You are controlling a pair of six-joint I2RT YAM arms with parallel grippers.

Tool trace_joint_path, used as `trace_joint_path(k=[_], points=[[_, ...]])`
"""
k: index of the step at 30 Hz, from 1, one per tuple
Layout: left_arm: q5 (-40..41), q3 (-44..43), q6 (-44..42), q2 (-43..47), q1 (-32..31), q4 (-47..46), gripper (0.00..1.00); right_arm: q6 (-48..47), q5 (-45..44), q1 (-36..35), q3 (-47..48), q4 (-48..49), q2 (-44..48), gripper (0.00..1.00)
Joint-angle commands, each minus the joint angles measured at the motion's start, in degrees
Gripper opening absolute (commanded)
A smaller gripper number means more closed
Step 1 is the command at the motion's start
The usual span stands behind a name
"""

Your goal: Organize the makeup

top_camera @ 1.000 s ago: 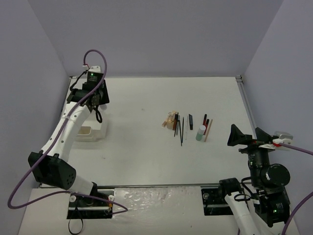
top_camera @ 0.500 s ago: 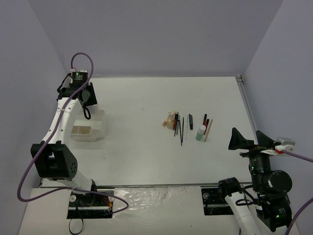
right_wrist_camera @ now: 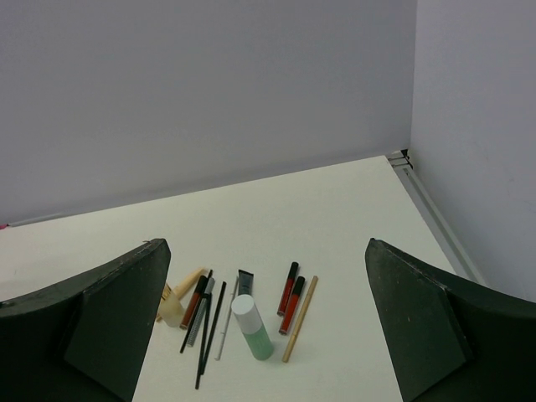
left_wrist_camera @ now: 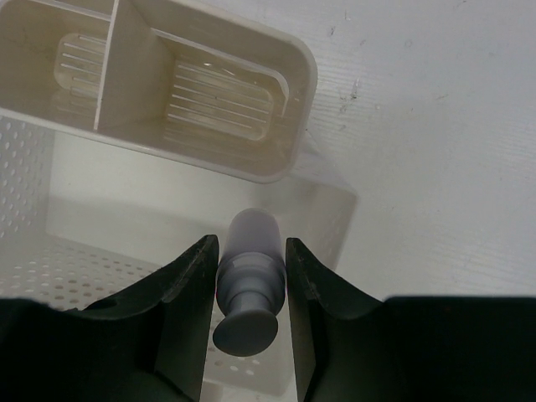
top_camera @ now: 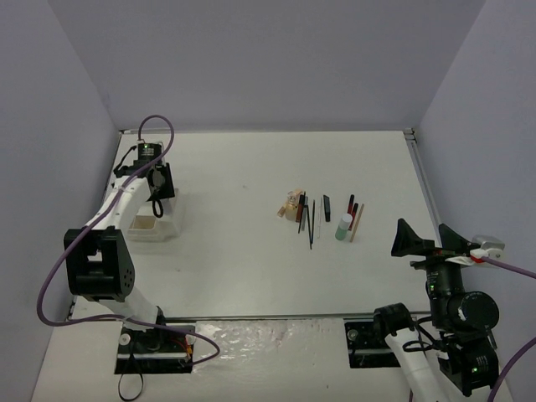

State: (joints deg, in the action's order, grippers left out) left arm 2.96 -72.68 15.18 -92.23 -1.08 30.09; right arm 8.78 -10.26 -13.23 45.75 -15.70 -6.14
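Surveying from above, the white perforated tray sits close to the table's 9 o'clock edge, with the left gripper over it. Bare tabletop runs from there to the makeup laid in a row right of centre. The right gripper stands at 4 o'clock of that row, near the right edge, jaws spread wide and empty.

Only the left wrist view shows the grip. The jaws are clamped on a grey pump bottle over the tray's perforated floor, at 6 o'clock of its cream divided insert. Whether it touches the floor cannot be told.

The right wrist view separates the row: white-green bottle, red tubes, tan stick, black pencils.

Over the last second the left arm has dropped lower over the tray; the row is unmoved.
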Motion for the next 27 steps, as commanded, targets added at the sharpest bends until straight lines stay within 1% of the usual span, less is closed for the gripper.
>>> trace_joint_path(k=[1,7,12,13,18,19,22,25,27], points=[[0.20,1.05,-0.43,1.38,0.38,-7.93,0.00,-0.44,-1.08,-0.48,-0.20,3.58,-0.02,1.00],[0.75,4.22,-0.81,1.13,0.47,-12.51,0.00,-0.45,-1.14,-0.48,-0.46,3.64,0.25,1.00],[-0.10,4.70,-0.66,0.01,0.82,-13.30,0.01,-0.44,-1.08,-0.48,-0.57,3.58,0.18,1.00],[-0.21,4.87,-0.60,-0.05,0.82,-13.30,0.04,-0.50,-1.08,-0.48,-0.57,3.58,0.23,1.00],[0.20,4.91,-0.51,0.11,0.82,-12.94,0.35,-0.43,-1.34,-0.48,-0.66,3.66,0.16,1.00],[0.34,4.85,-0.57,0.05,0.82,-12.67,0.40,-0.43,-1.41,-0.48,-0.73,3.59,0.09,1.00],[0.55,4.70,-0.55,-0.02,0.82,-12.07,0.47,-0.43,-1.43,-0.48,-0.62,3.58,0.03,1.00],[0.45,4.35,-0.39,0.07,0.82,-11.46,0.56,-0.41,-1.43,-0.48,-0.56,3.59,-0.03,1.00],[0.38,3.69,-0.24,0.29,0.82,-10.59,0.59,-0.34,-1.43,-0.48,-0.48,3.66,-0.10,1.00]])
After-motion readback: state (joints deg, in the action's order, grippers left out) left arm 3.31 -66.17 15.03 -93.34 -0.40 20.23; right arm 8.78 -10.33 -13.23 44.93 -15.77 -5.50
